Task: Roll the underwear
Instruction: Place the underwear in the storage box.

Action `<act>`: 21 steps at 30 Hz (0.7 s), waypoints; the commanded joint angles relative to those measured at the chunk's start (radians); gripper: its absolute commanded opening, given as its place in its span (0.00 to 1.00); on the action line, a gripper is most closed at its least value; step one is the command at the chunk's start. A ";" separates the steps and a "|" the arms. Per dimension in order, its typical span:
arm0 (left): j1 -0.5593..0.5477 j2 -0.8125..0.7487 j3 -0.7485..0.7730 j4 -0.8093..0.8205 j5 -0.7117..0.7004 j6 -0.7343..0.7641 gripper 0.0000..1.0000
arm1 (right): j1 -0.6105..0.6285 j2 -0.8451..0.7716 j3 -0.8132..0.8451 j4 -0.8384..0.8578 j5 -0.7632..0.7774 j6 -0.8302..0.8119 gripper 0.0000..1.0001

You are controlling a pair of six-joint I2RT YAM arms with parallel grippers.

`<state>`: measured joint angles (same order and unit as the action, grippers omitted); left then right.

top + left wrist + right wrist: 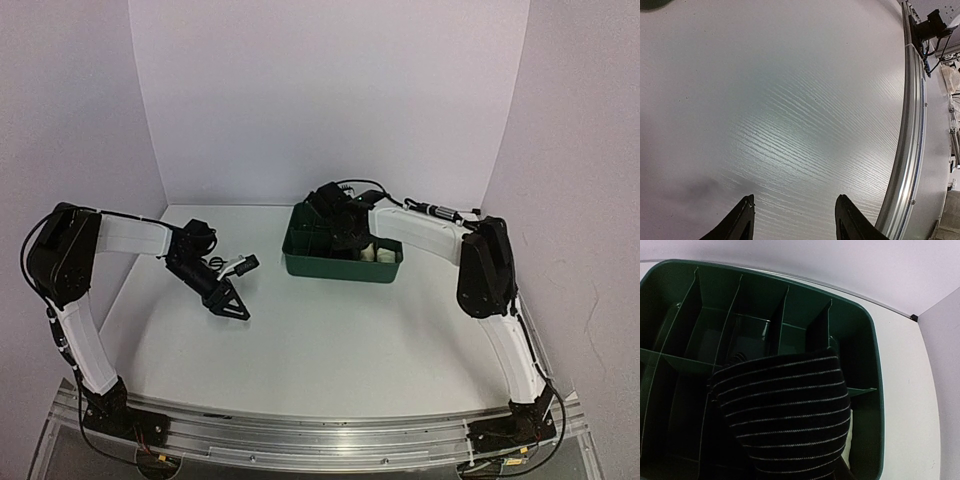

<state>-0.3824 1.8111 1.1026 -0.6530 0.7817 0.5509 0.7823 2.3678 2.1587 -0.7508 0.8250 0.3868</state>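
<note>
The right claw (pixel 345 232) looks clamped on the black roll (pixel 785 410), held directly below it over the compartments of the green tray (pixel 867 355), with cream rolls (pixel 378 252) just to its right. The left claw (pixel 795 202) hangs with jaws apart and empty, well away on the left.

You're looking at a dark green tray (pixel 340 268), the same green on its walls and dividers. The black underwear (pixel 790 405) over it is crossed by thin pale stripes running in even, nearly parallel lines. Beside it in the tray sit cream rolls (pixel 381 253), plain and unpatterned. Your table (pixel 790 125) is white with a faint rippled wood-grain texture that catches a greyish sheen. The left tool (pixel 795 200) is matt black. The left arm (pixel 130 235) and right arm (pixel 425 232) both alternate white links with black joints. The rail (pixel 905 150) at the table's near edge is bare silver metal, and the walls (pixel 330 90) are a flat pale lilac-white.
</note>
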 commanded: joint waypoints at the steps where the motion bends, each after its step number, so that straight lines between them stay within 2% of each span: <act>1: 0.011 -0.030 -0.002 0.011 -0.003 0.010 0.54 | -0.006 0.069 0.144 -0.077 0.028 0.007 0.00; 8: 0.014 -0.014 0.011 0.010 0.001 0.004 0.54 | -0.006 0.156 0.183 -0.159 -0.104 0.126 0.00; 13: 0.014 -0.002 0.009 0.009 0.001 0.004 0.54 | -0.004 0.216 0.291 -0.186 -0.194 0.147 0.00; 21: 0.017 0.013 0.021 0.041 -0.017 -0.014 0.54 | 0.018 0.226 0.360 -0.193 -0.172 0.129 0.00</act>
<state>-0.3715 1.8123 1.0992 -0.6516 0.7812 0.5499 0.7837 2.5848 2.4730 -0.9194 0.6709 0.4952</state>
